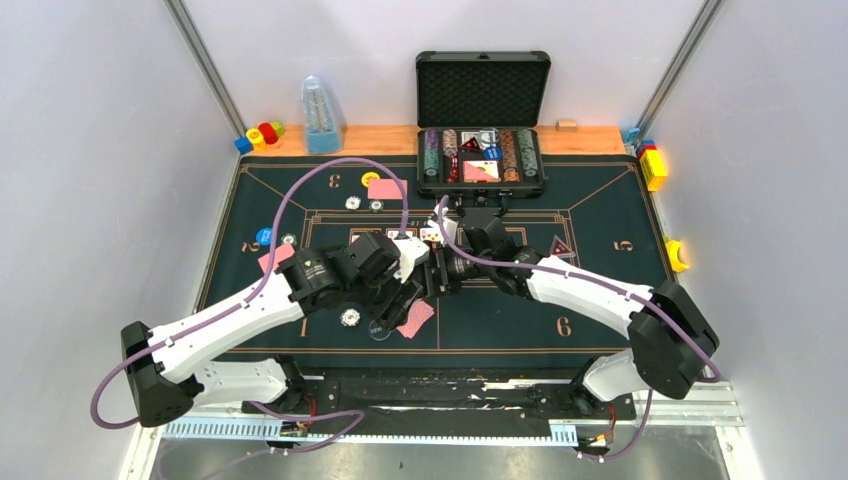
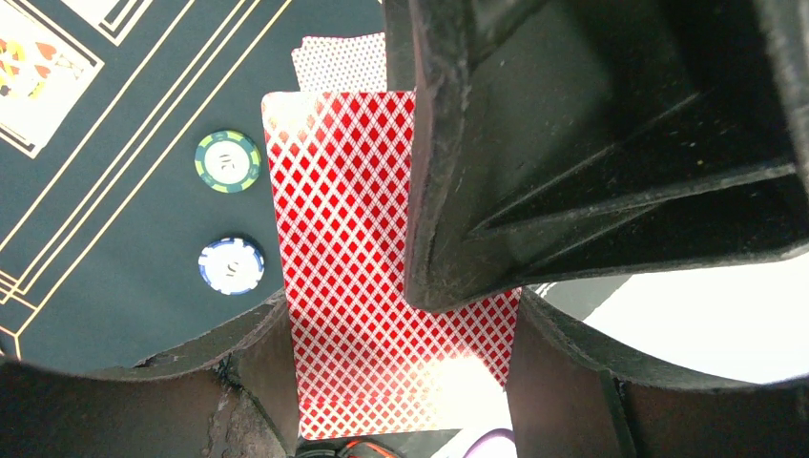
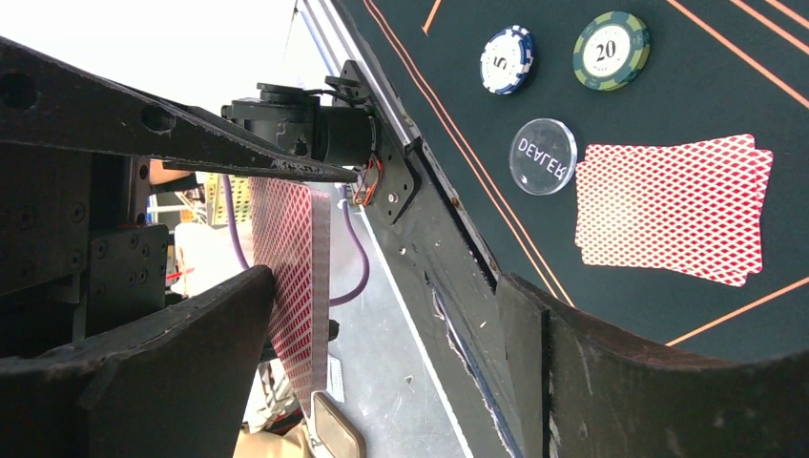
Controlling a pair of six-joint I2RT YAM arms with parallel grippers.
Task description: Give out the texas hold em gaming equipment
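Observation:
My left gripper is shut on a deck of red-backed cards, gripping its two long edges above the felt at the table's middle. My right gripper meets it there and is open. One of its fingers lies over the deck's back. In the right wrist view the deck shows edge-on beside one finger, and the other finger is far off. On the felt below lie dealt cards, a clear dealer button, a blue-white chip and a green chip.
An open black chip case stands at the back. More cards, a yellow disc, a blue disc and chips lie at the left seats. Toy blocks, a blue bottle and more blocks line the edges.

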